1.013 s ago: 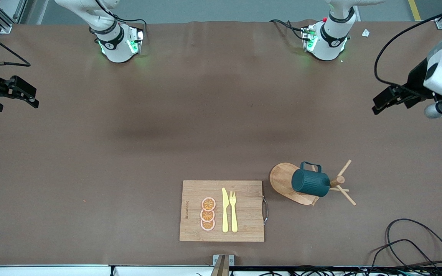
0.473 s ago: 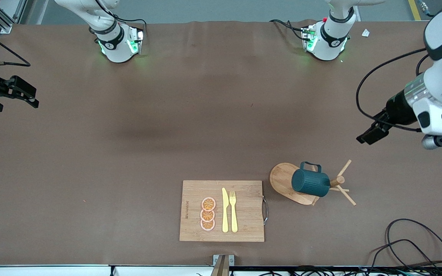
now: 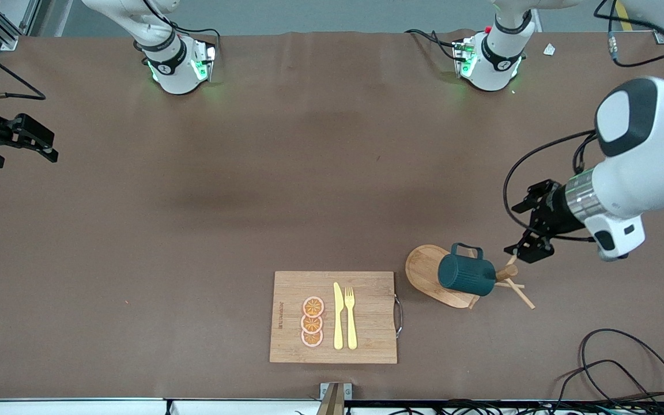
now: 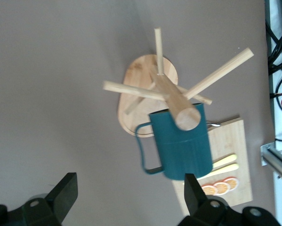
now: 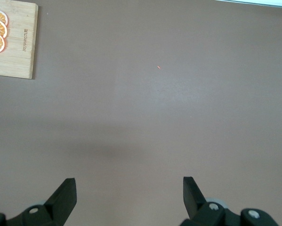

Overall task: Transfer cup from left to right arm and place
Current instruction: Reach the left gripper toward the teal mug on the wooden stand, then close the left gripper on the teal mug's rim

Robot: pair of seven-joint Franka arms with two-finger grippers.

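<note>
Since the earlier front frame, the left arm has swung in from the table's edge, so its left tool (image 3: 529, 225) now hangs with its jaws spread wide and empty over the bare brown table (image 3: 251, 173) just beside the wooden peg rack (image 3: 444, 279), close to the rack's pegs; its wrist view looks down the rack's stem with both dark fingers (image 4: 60, 195) framing the scene. Judging by this, the task sits at its first step, the approach to pick up, with nothing grasped yet. The cup (image 3: 466, 274) hangs on the rack, tipped on its side with its base showing toward the right arm's end of the table and its loop handle on the side farther from the front camera. It is a small dark teal mug with fine vertical ribs; its inside is not visible. The next move probably calls for bringing the fingers around the cup's body or handle without knocking the pegs, then lifting it off along the peg. At its own end of the table the right tool (image 3: 21, 141) waits, jaws equally wide, nothing between them. A cutting board (image 3: 366, 340) with a yellow knife, fork and orange slices lies beside the rack.
</note>
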